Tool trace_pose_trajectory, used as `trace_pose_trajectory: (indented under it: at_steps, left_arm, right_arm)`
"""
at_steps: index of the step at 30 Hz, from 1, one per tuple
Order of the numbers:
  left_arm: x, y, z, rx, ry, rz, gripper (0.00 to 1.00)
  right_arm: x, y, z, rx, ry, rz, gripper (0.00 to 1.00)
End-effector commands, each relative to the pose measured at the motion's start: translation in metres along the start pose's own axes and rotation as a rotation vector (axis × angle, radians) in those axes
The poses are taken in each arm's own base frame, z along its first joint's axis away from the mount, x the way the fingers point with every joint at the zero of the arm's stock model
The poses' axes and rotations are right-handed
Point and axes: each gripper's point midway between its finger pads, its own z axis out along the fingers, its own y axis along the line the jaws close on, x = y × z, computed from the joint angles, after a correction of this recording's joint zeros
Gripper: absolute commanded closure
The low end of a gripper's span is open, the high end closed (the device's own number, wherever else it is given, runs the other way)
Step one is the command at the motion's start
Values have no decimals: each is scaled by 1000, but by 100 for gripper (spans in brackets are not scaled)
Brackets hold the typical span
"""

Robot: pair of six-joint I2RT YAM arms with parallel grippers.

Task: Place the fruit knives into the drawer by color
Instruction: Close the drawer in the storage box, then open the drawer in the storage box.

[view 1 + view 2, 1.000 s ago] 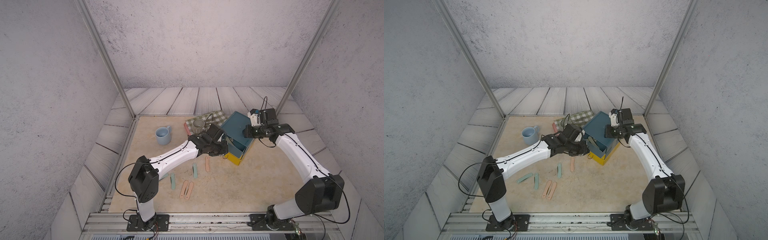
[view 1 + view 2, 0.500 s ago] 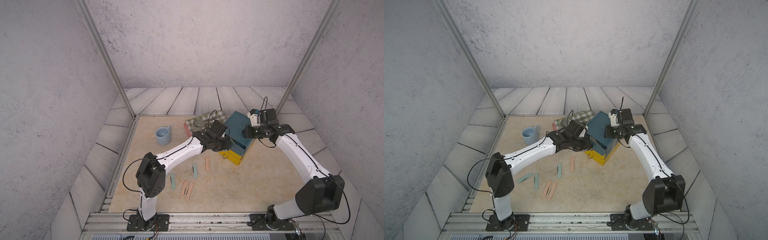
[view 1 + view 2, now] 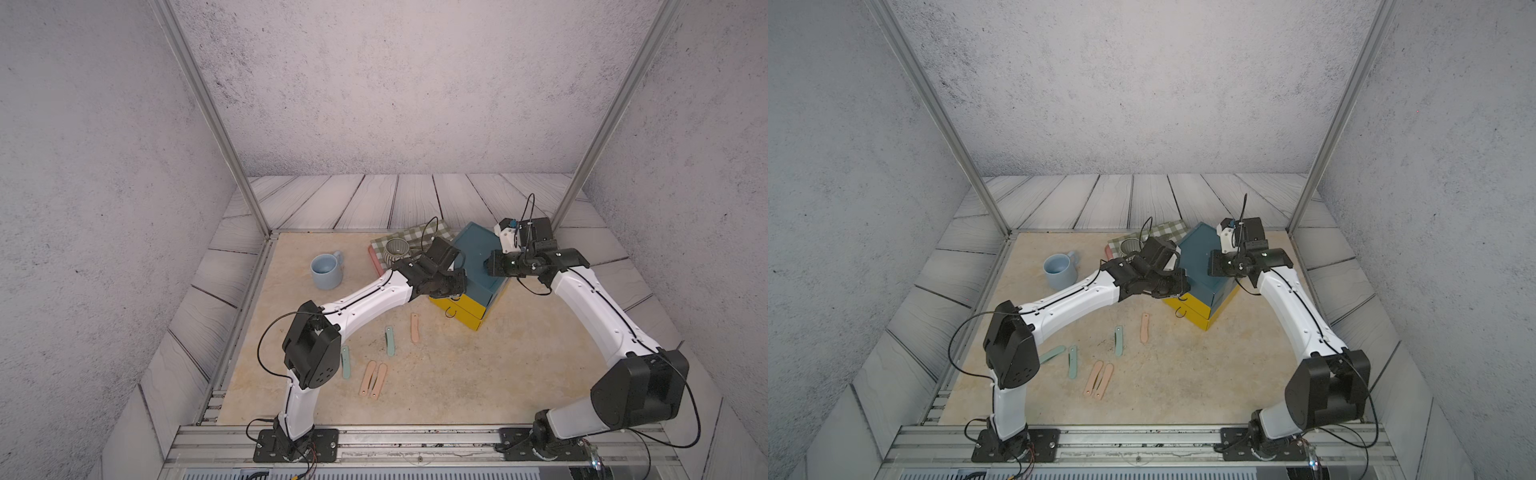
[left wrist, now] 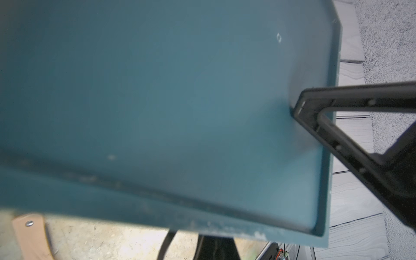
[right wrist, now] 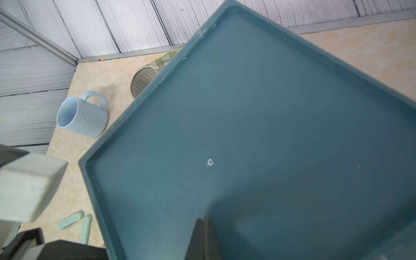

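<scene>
Blue mug (image 3: 1061, 272): stands upright at the far left of the desk (image 3: 1204, 374) and has no part in the sorting.
Mint knives (image 3: 1072, 361): three lie flat on the desk. Two are close together beside the left arm's elbow and the third (image 3: 1119, 340) is farther right.
Peach knives (image 3: 1093, 378): a side-by-side pair lies nearest the robot's base. A single one (image 3: 1145, 328) lies closer to the three-drawer chest (image 3: 1196, 257).
Olive-grey knives: none shows on the desk, and whether any lie inside the chest cannot be told.
Left pincer (image 3: 1179, 289): jaws together, set against the front of the teal upper drawer, which looks pushed in. The fingertips are hidden, so a hold on a ring pull cannot be told.
Yellow lower drawers (image 3: 1187, 309): both are closed.
Right pincer (image 4: 298, 110): jaws together with nothing between them. The tip rests on the chest's teal top, probably to steady it.
Governing relation: every knife in view lies on the base side of the left pincer, well apart from it, with its long axis running roughly from base to chest. The left arm is the nearer one, and its jaws would have to close across that axis.
</scene>
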Motion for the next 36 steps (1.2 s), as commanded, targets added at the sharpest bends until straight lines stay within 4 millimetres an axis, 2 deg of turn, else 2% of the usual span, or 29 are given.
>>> trace_pose_trajectory:
  at_steps: [1,6,12,15,19,22,24,32,36]
  left_arm:
    - [-19,-1,1,-3,-58,11,100]
    - [-22,-5,-7,2,-78,26,100]
    - [-15,-11,-42,64,-133,35,94]
    - [-8,-11,-63,149,-204,4,84]
    - [9,7,-75,214,-284,-55,62]
    - [19,20,-67,241,-294,-93,50]
    - [23,25,-58,263,-288,-115,46]
    - [25,42,-11,303,-246,-205,47]
    - [21,44,2,298,-230,-213,50]
  right_arm:
    - [120,-35,23,126,462,118,100]
    - [118,-35,22,128,457,116,100]
    - [118,-36,22,132,457,117,100]
    - [120,-37,22,135,457,116,100]
    - [120,-36,21,136,456,120,100]
    - [118,-35,20,132,449,119,100]
    - [118,-35,18,133,449,120,100]
    - [116,-34,16,133,442,120,99]
    - [117,-34,18,132,450,122,99]
